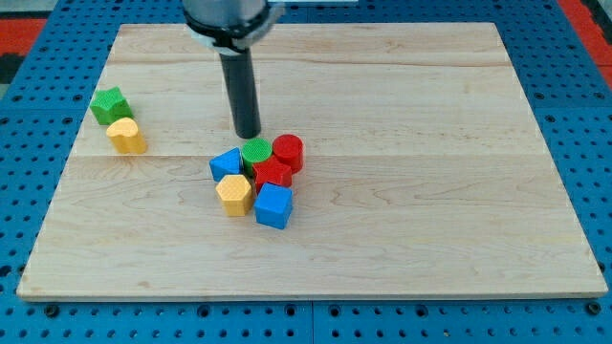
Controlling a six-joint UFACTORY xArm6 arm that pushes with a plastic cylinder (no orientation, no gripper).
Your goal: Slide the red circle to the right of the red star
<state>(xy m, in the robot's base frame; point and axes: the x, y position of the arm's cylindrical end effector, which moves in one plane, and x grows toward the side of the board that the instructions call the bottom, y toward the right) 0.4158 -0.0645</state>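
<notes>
The red circle (289, 152) stands at the upper right of a tight cluster near the board's middle. The red star (273, 173) lies just below and to its left, touching it. A green circle (255, 152) sits to the left of the red circle, touching the star. My tip (248, 135) is just above the green circle, up and to the left of the red circle, a small gap from both.
A blue block (227, 162), a yellow hexagon (233, 194) and a blue cube (273, 205) complete the cluster. A green block (110, 105) and a yellow block (126, 136) sit near the wooden board's (459, 191) left edge.
</notes>
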